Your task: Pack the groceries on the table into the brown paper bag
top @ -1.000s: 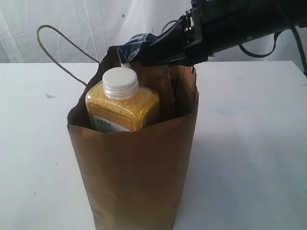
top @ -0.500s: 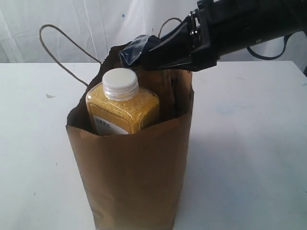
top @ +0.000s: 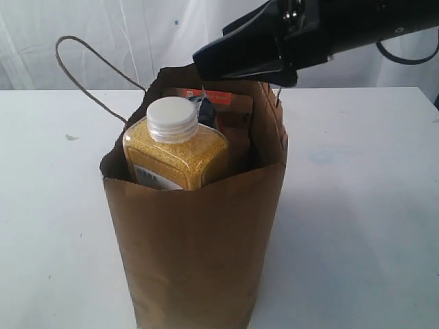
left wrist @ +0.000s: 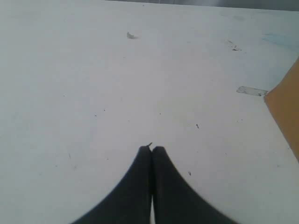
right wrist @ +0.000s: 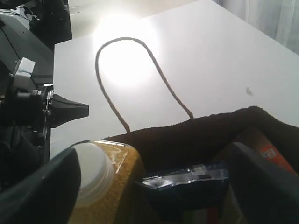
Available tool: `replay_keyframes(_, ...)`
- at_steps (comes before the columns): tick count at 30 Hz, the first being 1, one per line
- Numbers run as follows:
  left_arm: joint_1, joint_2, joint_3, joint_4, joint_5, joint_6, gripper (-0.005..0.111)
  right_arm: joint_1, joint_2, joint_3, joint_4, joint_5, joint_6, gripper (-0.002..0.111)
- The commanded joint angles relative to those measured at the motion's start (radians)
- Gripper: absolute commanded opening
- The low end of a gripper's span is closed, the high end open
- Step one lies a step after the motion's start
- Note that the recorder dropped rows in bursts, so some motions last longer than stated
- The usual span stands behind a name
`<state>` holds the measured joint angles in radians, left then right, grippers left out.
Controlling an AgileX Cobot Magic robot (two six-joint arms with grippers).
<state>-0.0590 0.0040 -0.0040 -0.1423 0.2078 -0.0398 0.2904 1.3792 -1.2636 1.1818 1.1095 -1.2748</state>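
Observation:
The brown paper bag (top: 195, 233) stands upright on the table (top: 357, 178). Inside it, the yellow-grain bottle (top: 175, 147) with its white cap rises above the front rim. Behind the bottle stands the brown orange-labelled pouch (top: 230, 110). The dark-blue spaghetti packet (right wrist: 187, 184) sits between them, its top just showing (top: 204, 104). My right gripper (top: 209, 45) hovers open above the bag's mouth, fingers (right wrist: 42, 186) spread wide on either side of the packet and touching nothing. My left gripper (left wrist: 152, 148) is shut and empty over bare tabletop; one edge of the bag (left wrist: 287, 107) is beside it.
One cord handle (top: 89, 58) loops out behind the bag to the left over the table. The other arm's black base and hardware (right wrist: 28, 107) stand at the table's edge in the right wrist view. A small scrap (left wrist: 131, 35) lies on the white top.
My right gripper opened and let go of the dark-blue packet, which dropped down into the bag. The gripper also rose slightly. The left gripper stayed still.

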Motion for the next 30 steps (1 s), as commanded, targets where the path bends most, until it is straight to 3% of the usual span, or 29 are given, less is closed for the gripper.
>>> replay_keyframes(1,-0.001,-0.004,0.004,-0.006,0.000,-0.005,0.000,-0.003,-0.065,-0.003,-0.001,-0.005,0.005,0.080)
replay_keyframes(5,-0.001,-0.004,0.004,-0.006,0.000,-0.005,0.000,-0.003,-0.144,-0.003,-0.001,-0.036,0.005,0.079)
replay_keyframes(9,-0.001,-0.004,0.004,-0.006,0.000,-0.005,0.000,-0.003,-0.231,-0.003,-0.001,-0.051,0.021,0.066)
replay_keyframes(12,-0.001,-0.004,0.004,-0.006,0.000,-0.005,0.000,-0.003,-0.293,-0.003,-0.005,-0.051,0.071,0.046)
replay_keyframes(17,-0.001,-0.004,0.004,-0.006,0.000,-0.005,0.000,-0.003,-0.396,-0.003,-0.003,-0.051,0.188,0.004)
replay_keyframes(18,-0.001,-0.004,0.004,-0.006,0.000,-0.005,0.000,-0.003,-0.416,-0.003,-0.003,-0.051,0.204,0.000)
replay_keyframes(30,-0.001,-0.004,0.004,-0.006,0.000,-0.005,0.000,-0.003,-0.552,-0.003,-0.003,-0.006,0.501,0.000)
